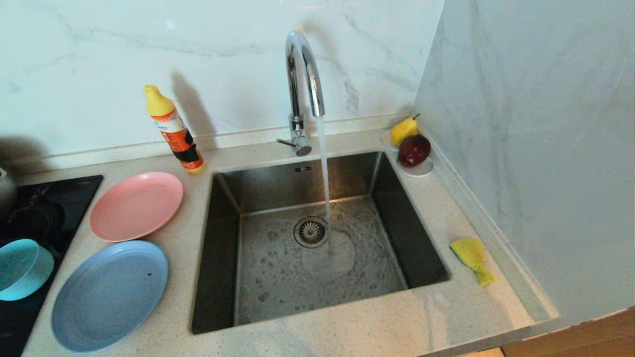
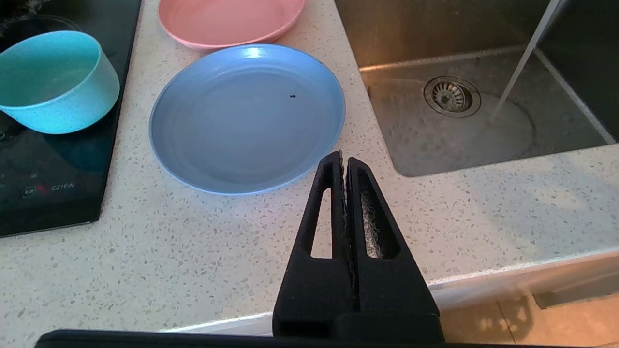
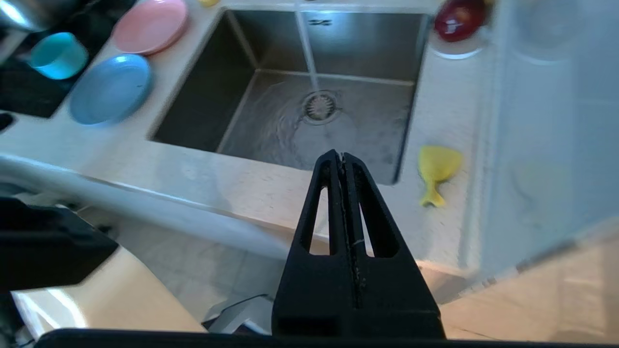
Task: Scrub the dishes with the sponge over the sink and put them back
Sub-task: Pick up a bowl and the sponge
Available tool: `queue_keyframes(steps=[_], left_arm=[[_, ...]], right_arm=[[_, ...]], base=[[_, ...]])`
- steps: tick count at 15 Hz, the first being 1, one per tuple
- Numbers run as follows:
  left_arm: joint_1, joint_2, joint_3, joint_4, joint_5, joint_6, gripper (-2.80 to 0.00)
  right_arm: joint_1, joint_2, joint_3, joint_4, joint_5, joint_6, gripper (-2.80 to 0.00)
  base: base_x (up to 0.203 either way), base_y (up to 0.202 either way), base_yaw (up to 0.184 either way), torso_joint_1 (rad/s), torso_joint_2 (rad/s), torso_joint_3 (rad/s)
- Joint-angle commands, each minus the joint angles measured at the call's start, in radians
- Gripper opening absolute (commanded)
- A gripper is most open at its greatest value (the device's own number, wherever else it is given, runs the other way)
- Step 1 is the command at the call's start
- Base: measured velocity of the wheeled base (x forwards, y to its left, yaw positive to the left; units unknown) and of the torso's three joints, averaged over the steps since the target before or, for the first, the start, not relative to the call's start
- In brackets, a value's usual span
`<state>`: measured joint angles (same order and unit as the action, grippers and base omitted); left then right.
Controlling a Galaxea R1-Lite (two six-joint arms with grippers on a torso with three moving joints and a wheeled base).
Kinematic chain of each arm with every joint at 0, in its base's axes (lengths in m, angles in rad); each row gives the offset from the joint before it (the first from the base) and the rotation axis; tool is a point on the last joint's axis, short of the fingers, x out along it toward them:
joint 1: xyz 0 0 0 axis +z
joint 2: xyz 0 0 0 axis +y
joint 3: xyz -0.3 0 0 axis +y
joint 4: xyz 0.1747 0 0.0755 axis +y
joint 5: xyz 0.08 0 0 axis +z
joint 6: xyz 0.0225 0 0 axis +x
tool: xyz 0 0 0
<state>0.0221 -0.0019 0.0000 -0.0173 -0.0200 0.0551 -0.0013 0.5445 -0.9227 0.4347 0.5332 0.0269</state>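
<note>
Running water falls from the tap [image 1: 303,74] into the sink [image 1: 317,248] beside its drain. Left of the sink on the worktop [image 1: 347,327] lie the pink plate [image 1: 136,206] and, nearer, the blue plate [image 1: 110,295]; the teal bowl [image 1: 22,269] sits on the hob [image 1: 30,233]. The sponge [image 1: 472,258] lies right of the sink. Left end effector [image 2: 344,162] and right end effector [image 3: 340,157] are pressed together, empty, at the worktop's near edge.

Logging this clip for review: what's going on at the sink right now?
Nothing is being handled yet. The tap is running into the sink. The pink plate, blue plate and teal bowl sit left of it, the bowl on the black cooktop. The sponge lies on the counter to the right. The left gripper is above the counter's front edge near the blue plate; the right gripper is out past the counter's front edge, aimed toward the sink. Both have their fingers shut and empty.
</note>
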Motion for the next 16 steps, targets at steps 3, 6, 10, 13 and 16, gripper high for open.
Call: queue_keyframes(steps=[3, 6, 10, 13, 16], left_arm=[[0.001, 0.002, 0.018, 0.0, 0.0, 0.0, -2.8], [0.001, 0.002, 0.018, -0.001, 0.0, 0.0, -2.8], [0.001, 0.002, 0.018, -0.001, 0.0, 0.0, -2.8], [0.001, 0.002, 0.018, 0.0, 0.0, 0.0, -2.8], [0.001, 0.002, 0.018, -0.001, 0.0, 0.0, -2.8]], right_arm=[[0.003, 0.162, -0.059, 0.001, 0.023, -0.016, -2.8], [0.004, 0.242, -0.089, 0.001, 0.02, -0.069, -2.8], [0.02, 0.339, -0.123, 0.001, 0.02, -0.085, -2.8], [0.064, 0.394, -0.157, 0.001, 0.009, -0.084, -2.8], [0.082, 0.451, -0.169, -0.001, -0.023, -0.085, -2.8]], base=[[0.0, 0.0, 0.0, 0.0, 0.0, 0.0], [0.0, 0.0, 0.0, 0.0, 0.0, 0.0], [0.0, 0.0, 0.0, 0.0, 0.0, 0.0], [0.0, 0.0, 0.0, 0.0, 0.0, 0.0], [0.0, 0.0, 0.0, 0.0, 0.0, 0.0]])
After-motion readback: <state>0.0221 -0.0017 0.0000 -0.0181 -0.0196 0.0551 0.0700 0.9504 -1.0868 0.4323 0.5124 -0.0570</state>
